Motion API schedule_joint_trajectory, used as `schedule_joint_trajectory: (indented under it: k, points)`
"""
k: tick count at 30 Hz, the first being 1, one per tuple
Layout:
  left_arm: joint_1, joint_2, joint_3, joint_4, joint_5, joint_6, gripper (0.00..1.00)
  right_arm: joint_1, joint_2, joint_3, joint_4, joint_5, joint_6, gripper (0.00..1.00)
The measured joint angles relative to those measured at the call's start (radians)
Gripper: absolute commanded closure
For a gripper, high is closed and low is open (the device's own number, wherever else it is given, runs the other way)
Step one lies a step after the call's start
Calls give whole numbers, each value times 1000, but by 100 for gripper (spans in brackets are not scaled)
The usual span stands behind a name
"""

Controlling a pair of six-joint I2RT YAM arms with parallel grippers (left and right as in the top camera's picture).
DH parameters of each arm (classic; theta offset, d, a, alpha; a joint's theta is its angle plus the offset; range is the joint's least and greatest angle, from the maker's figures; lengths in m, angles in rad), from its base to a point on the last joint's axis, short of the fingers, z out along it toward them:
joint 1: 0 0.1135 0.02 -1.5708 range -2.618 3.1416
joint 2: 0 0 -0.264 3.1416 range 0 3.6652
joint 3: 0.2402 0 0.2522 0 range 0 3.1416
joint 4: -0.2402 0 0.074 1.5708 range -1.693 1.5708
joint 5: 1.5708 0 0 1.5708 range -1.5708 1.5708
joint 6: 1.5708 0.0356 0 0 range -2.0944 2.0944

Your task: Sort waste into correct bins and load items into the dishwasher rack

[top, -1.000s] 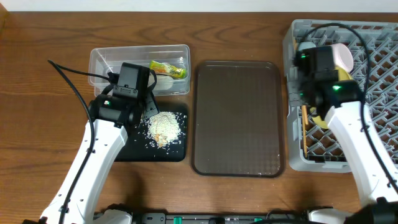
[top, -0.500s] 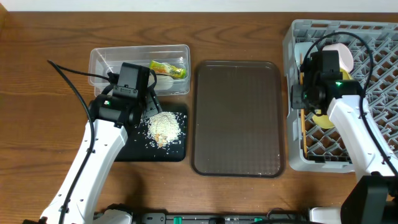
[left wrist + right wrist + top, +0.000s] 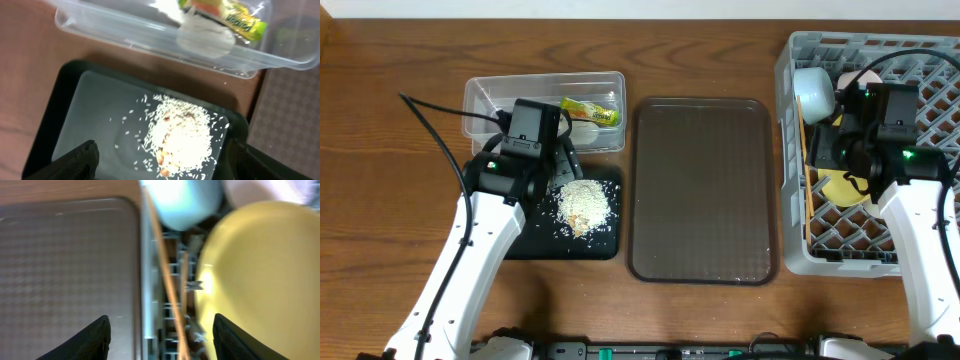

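My left gripper hangs open just above the black tray, its fingers either side of the heap of rice grains. Behind the tray, the clear tub holds the green-and-orange wrapper and white scraps. My right gripper is open over the left side of the grey rack. The wooden chopsticks lie in the rack below its jaws, untouched. The yellow plate, light blue bowl and white bowl also sit in the rack.
A large brown serving tray lies between the black tray and the rack. Loose grains are scattered around the heap. A black cable arches from the left arm over the table's left side.
My right gripper has opened and its wrist has swung to the right, uncovering the light blue bowl. The chopsticks stay in the rack. My left gripper has opened a little wider.
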Motion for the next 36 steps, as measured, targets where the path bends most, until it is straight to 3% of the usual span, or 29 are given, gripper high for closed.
schedule_joint_trajectory:
  k: [5, 9, 14, 30, 36]
  points:
    - [0, 0, 0, 14, 26, 62, 16, 1, 3, 0, 11, -75, -13, 48]
    - [0, 0, 0, -25, 34, 81, 16, 1, 6, 0, -6, -93, -8, 46]
    - [0, 0, 0, -51, 41, 82, 15, 1, 29, 0, 15, -66, -6, 53]
    - [0, 0, 0, -53, 45, 72, 16, 3, 322, 0, 203, -19, -5, 63]
    - [0, 0, 0, -53, 45, 72, 15, 5, 361, 0, 238, -46, -4, 77]
